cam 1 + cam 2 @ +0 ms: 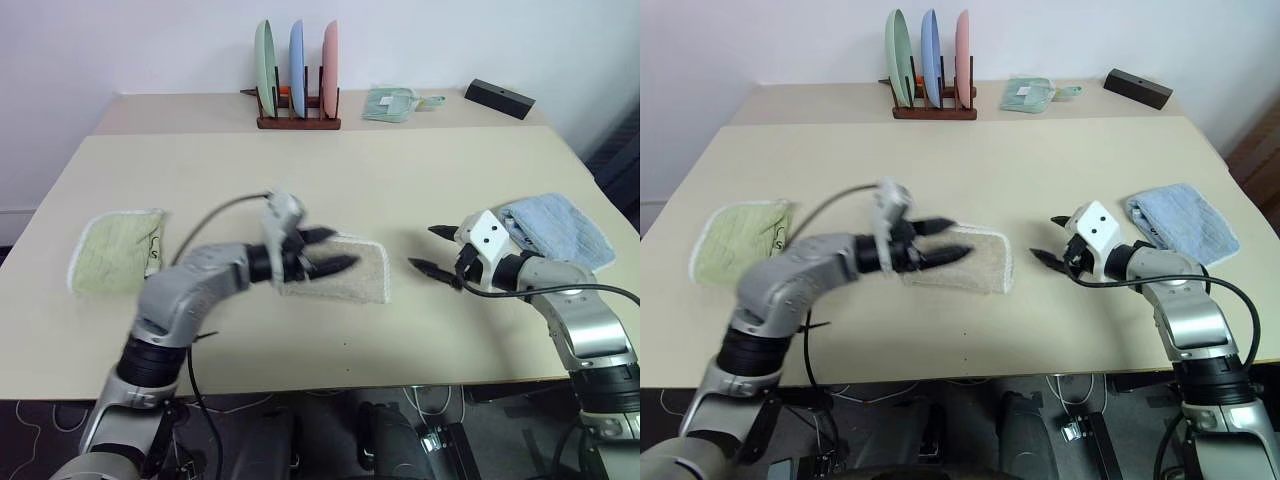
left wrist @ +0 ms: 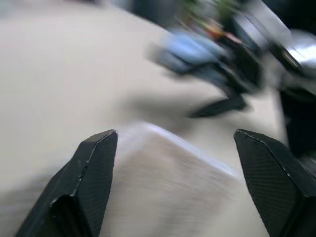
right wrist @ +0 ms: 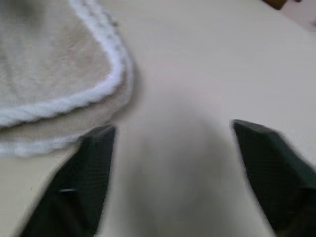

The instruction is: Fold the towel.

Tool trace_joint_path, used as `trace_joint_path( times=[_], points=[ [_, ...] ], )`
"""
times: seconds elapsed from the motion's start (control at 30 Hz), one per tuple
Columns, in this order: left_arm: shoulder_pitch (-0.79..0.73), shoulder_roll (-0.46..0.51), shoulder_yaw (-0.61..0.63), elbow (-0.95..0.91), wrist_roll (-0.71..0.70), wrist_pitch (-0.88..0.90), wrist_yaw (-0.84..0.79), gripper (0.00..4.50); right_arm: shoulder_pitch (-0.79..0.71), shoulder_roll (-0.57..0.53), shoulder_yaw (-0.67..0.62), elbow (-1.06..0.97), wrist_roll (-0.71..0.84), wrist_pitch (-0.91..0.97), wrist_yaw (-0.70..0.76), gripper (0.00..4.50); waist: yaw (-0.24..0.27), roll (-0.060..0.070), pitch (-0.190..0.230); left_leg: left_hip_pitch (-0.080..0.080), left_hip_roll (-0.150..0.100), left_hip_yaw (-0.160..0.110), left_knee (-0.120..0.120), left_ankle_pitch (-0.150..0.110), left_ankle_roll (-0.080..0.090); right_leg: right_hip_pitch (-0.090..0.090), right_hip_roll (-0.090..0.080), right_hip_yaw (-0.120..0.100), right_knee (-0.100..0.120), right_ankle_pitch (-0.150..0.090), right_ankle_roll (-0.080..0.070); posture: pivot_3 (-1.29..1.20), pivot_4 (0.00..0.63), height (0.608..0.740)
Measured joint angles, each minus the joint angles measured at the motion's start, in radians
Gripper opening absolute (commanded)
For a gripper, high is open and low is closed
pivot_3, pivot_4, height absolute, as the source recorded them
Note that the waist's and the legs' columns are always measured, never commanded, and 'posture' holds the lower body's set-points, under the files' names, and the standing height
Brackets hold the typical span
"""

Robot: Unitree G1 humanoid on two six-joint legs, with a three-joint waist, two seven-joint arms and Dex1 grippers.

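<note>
1. The beige table carries everything; a second table behind it holds a wooden rack of three plates, a pale green packet and a black box;
2. The beige towel with white piping lies folded near the table's middle, flat;
3. A light blue towel lies at the right edge; a light green towel at the left;
4. The left gripper hovers over the beige towel's left part, fingers spread, grasping nothing;
5. The right gripper sits right of the towel, apart from it, fingers parted, empty.
</note>
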Motion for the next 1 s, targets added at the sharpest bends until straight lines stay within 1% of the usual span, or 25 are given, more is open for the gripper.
trace_joint_path(
  times=[0.1,0.13,0.17,0.2,0.27,0.37,0.47,0.53,0.67,0.83,0.97,1.0],
  points=[
    [0.006,-0.008,0.055,0.018,0.002,-0.041,0.014,1.58,-0.028,0.013,0.002,-0.001,0.002,0.001,-0.002,0.37,0.001,0.000,0.000,-0.001,-0.001,0.001,0.001,0.002,-0.003,0.000,-0.001,0.000,-0.001,0.000,0.000,0.00,0.150,0.737],
    [0.003,-0.012,0.065,0.030,0.012,-0.058,0.027,1.08,-0.044,0.019,0.001,-0.005,0.005,0.006,-0.005,0.00,0.000,0.000,0.000,-0.001,-0.001,0.001,0.001,0.002,-0.003,0.000,-0.001,0.000,-0.001,0.000,0.000,0.00,0.150,0.737],
    [0.000,-0.012,0.066,0.044,0.031,-0.074,0.039,0.65,-0.060,0.029,-0.002,-0.012,0.015,0.020,-0.009,0.00,0.000,0.000,0.000,0.000,-0.001,0.001,0.001,0.002,-0.003,0.000,0.000,0.000,0.000,0.000,0.000,0.00,0.150,0.737],
    [0.000,-0.006,0.059,0.056,0.055,-0.088,0.043,0.65,-0.073,0.048,-0.007,-0.030,0.040,0.047,-0.013,0.00,-0.001,0.000,0.000,0.000,-0.001,0.000,0.000,0.002,-0.003,0.000,0.000,0.000,0.000,0.000,0.000,0.00,0.150,0.737],
    [0.011,0.032,-0.002,0.076,0.115,-0.113,0.016,0.65,-0.092,0.101,0.004,-0.104,0.092,0.129,-0.024,0.00,-0.001,0.000,0.000,0.000,0.000,0.000,-0.001,0.002,-0.004,0.000,0.000,0.000,0.000,0.000,0.001,0.00,0.150,0.737],
    [0.071,0.011,-0.094,0.100,0.152,-0.150,-0.046,0.65,-0.086,0.169,0.093,-0.189,0.103,0.174,-0.039,0.00,-0.002,0.000,0.000,0.000,0.000,0.000,-0.001,0.002,-0.004,0.000,0.000,0.000,0.000,0.000,0.001,0.00,0.150,0.737],
    [0.124,0.005,-0.173,0.144,0.206,-0.196,-0.088,0.65,-0.066,0.240,0.163,-0.181,0.076,0.214,-0.098,0.00,0.001,0.000,0.000,-0.001,-0.001,0.000,0.000,0.002,-0.003,0.000,0.000,0.000,0.000,0.000,0.000,0.00,0.150,0.737],
    [0.134,0.006,-0.203,0.168,0.247,-0.225,-0.099,0.65,-0.049,0.264,0.192,-0.149,0.048,0.238,-0.140,0.00,0.002,0.000,0.000,-0.001,-0.001,0.000,0.000,0.000,0.001,0.000,-0.001,0.000,0.000,-0.001,-0.002,0.00,0.150,0.737],
    [0.131,-0.024,-0.208,0.218,0.292,-0.256,-0.077,0.65,-0.006,0.290,0.213,-0.108,0.022,0.246,-0.176,0.00,-0.001,0.000,0.000,0.000,-0.001,0.000,0.000,-0.001,0.001,0.000,-0.001,0.000,0.000,0.000,0.000,0.00,0.150,0.737],
    [0.162,-0.046,-0.206,0.240,0.322,-0.323,-0.071,0.65,0.024,0.280,0.237,-0.098,-0.039,0.169,-0.179,0.00,-0.001,0.001,-0.002,0.001,-0.001,0.000,0.000,-0.001,0.001,0.001,-0.001,0.000,0.000,0.000,0.000,0.00,0.150,0.737],
    [0.183,-0.080,-0.170,0.239,0.306,-0.341,-0.062,0.65,0.027,0.279,0.215,-0.104,-0.017,0.171,-0.164,0.00,-0.001,0.000,-0.002,0.001,-0.001,0.000,0.000,-0.001,0.001,0.001,-0.001,0.000,0.000,0.000,0.000,0.00,0.150,0.737],
    [0.188,-0.090,-0.147,0.234,0.291,-0.341,-0.057,0.61,0.027,0.277,0.192,-0.117,0.014,0.193,-0.147,0.24,-0.001,0.000,-0.002,0.000,-0.001,0.000,0.000,-0.001,0.001,0.000,-0.001,0.000,0.000,0.000,0.000,0.00,0.150,0.737]
  ],
)
